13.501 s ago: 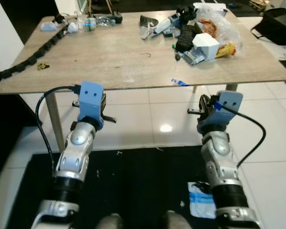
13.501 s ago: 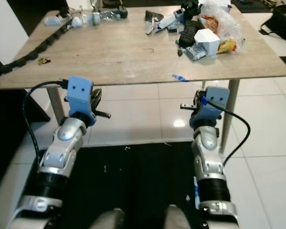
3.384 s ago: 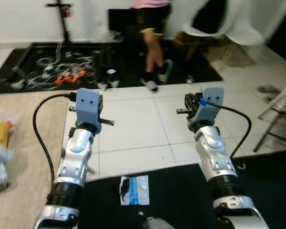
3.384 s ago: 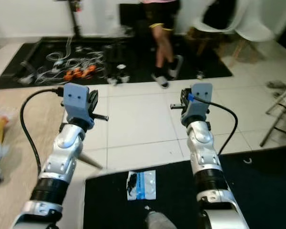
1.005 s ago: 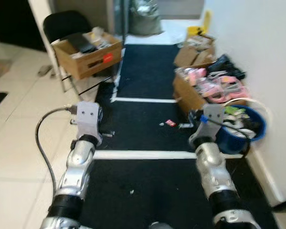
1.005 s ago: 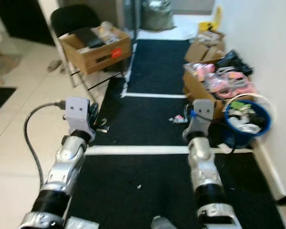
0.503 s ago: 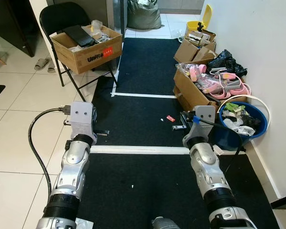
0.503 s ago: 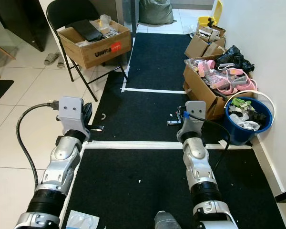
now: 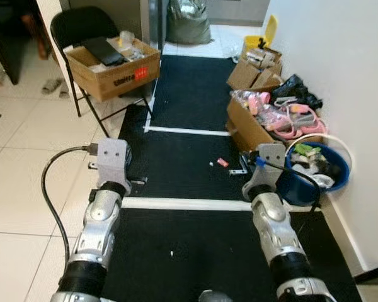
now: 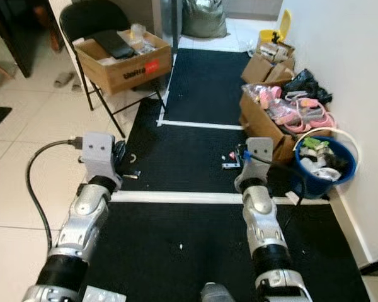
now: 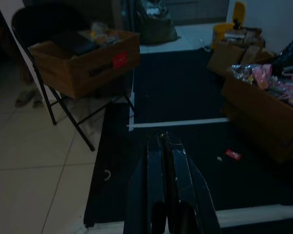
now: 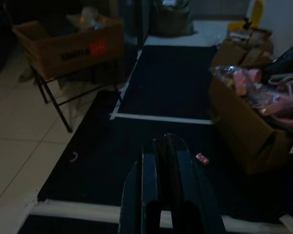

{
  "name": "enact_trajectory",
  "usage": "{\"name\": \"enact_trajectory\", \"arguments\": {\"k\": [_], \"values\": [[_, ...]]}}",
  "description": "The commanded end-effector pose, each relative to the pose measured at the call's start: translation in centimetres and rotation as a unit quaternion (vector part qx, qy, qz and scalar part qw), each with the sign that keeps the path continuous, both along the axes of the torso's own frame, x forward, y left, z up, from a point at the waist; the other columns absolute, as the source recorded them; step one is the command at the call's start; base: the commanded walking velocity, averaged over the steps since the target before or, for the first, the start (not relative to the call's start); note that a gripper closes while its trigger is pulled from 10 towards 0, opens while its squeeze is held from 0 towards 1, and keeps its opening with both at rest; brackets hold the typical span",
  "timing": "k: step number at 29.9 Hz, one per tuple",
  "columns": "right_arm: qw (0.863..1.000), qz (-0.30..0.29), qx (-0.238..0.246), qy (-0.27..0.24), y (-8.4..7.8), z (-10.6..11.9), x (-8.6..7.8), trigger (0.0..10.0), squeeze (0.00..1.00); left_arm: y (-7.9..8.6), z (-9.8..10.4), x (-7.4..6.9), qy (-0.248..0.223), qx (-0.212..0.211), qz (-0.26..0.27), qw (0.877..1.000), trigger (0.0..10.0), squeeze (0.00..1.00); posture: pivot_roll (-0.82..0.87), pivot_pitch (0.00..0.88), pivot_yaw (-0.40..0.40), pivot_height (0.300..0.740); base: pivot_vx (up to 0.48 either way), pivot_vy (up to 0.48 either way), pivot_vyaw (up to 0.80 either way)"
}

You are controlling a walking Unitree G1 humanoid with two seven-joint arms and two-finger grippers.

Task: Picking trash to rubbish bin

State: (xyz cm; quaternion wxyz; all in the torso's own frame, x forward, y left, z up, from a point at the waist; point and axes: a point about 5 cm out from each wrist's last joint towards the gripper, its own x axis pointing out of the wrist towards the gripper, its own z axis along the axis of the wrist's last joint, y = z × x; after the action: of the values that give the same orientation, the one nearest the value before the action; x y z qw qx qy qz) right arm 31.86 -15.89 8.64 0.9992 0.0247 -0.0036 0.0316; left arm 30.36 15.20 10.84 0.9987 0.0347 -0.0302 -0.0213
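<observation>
The right gripper (image 12: pixel 166 146) pointed along a black mat (image 12: pixel 171 83), its two black fingers (image 12: pixel 149 170) pressed together with nothing between them. Just past their tips a small red scrap (image 12: pixel 202 158) lay on the mat near a white strip (image 12: pixel 161 118). Beside it stood an open cardboard box (image 12: pixel 244 131) of pink things. Across the mat, another box (image 12: pixel 71 44) rested on a folding chair (image 12: pixel 53 97).

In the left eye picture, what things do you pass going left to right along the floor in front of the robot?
Left hand → small red wrapper → open brown box of pink things → blue bin.
</observation>
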Motion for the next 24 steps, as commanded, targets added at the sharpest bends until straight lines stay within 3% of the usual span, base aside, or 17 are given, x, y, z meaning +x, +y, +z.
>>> {"name": "enact_trajectory", "arguments": {"k": [1,24], "values": [[1.0,0.001,-0.001,0.013,0.07,-0.46,-0.12,10.0,0.0,0.02,-0.08,-0.11,0.004,0.002,0.002,1.0,10.0,0.0,-0.01,0.029,-0.003,0.74,0.274,0.0,0.0],[1.0,0.0,-0.002,0.014,0.1,-0.35,0.25,10.0,0.0,-0.06,0.52,0.26,-0.001,0.002,-0.003,1.0,10.0,0.0,0.02,0.035,-0.002,0.74,0.27,0.0,0.0]]}}
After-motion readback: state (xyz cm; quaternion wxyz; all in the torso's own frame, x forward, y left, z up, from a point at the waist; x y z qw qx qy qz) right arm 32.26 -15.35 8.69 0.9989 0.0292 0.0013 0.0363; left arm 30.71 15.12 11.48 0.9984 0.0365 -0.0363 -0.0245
